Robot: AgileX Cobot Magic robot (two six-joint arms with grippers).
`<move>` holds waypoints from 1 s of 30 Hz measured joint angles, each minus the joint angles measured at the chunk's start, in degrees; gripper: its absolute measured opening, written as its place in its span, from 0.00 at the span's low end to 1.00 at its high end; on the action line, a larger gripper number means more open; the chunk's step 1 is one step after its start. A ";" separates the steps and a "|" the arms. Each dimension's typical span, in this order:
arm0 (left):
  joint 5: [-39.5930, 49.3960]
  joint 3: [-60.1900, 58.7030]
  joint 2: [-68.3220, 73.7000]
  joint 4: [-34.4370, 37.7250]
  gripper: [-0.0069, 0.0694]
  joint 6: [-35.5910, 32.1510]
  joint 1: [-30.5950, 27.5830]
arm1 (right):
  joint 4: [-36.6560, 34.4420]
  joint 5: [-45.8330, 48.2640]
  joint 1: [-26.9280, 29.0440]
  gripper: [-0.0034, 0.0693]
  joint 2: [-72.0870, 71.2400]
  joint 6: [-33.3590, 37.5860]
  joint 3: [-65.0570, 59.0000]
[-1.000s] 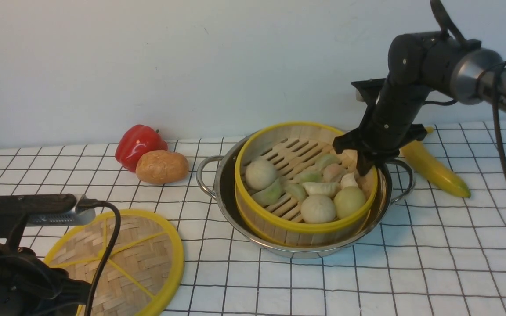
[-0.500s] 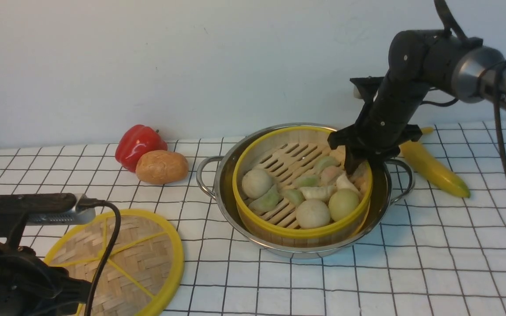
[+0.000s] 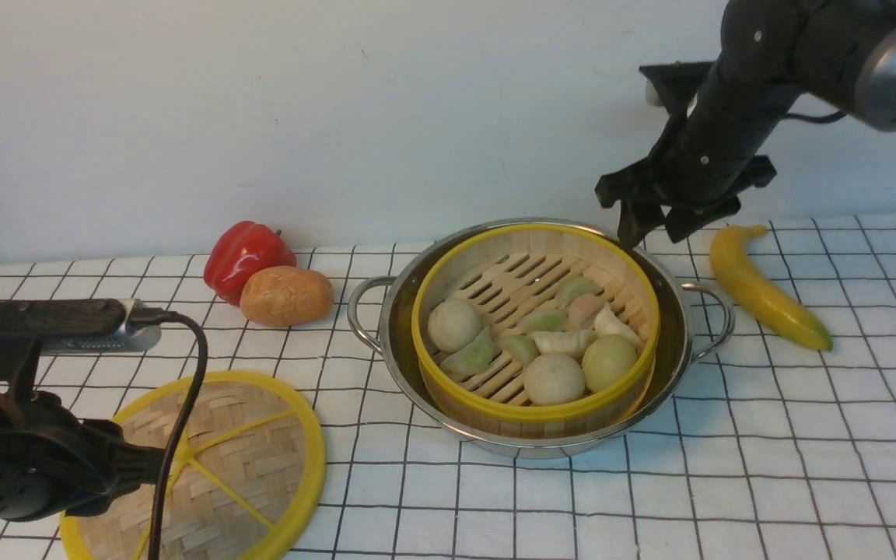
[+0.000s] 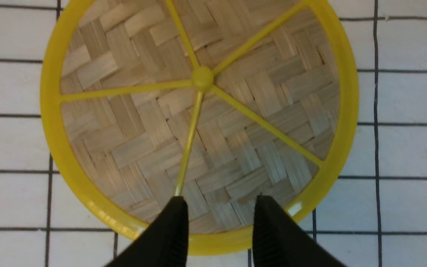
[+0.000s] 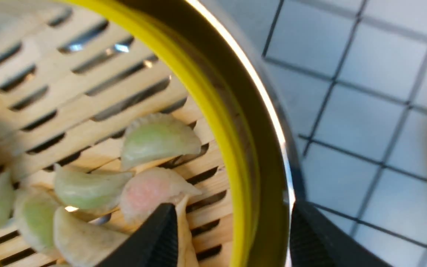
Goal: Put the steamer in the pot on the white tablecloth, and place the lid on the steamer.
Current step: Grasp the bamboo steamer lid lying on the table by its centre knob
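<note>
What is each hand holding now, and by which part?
Nothing. The right hand is open above the steamer rim; the left hand is open over the lid.

Steamer (image 3: 526, 408) in the pot (image 3: 397, 334), lid (image 3: 253, 459) apart on the tablecloth (image 3: 767, 467).
The steamer sits inside the pot, dumplings (image 3: 565, 340) on its floor. The lid lies flat at the near left, well apart from the pot. A pepper (image 3: 246, 255) and a potato (image 3: 286, 295) sit side by side at the far left; a banana (image 3: 763, 289) lies just right of the pot.
</note>
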State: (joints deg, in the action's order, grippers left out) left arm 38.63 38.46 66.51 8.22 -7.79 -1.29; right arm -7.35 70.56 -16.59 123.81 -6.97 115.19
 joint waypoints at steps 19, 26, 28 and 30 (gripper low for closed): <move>-15.59 4.45 23.32 0.18 0.41 -0.38 0.00 | -2.40 -0.27 0.00 0.61 -43.44 2.77 -1.43; -16.12 5.61 24.87 0.43 0.41 -0.38 0.00 | -1.53 -0.17 0.00 0.61 -52.61 2.82 -2.39; -16.12 5.66 24.92 0.56 0.41 -0.38 0.00 | -1.20 -0.17 0.00 0.61 -53.95 2.82 -3.31; -16.12 5.66 24.94 0.90 0.41 -0.38 0.00 | -0.35 -0.17 0.00 0.61 -55.90 2.82 -5.94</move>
State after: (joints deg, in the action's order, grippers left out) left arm 22.51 44.11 91.45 9.12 -8.17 -1.29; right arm -7.70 70.39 -16.59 67.92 -4.15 109.25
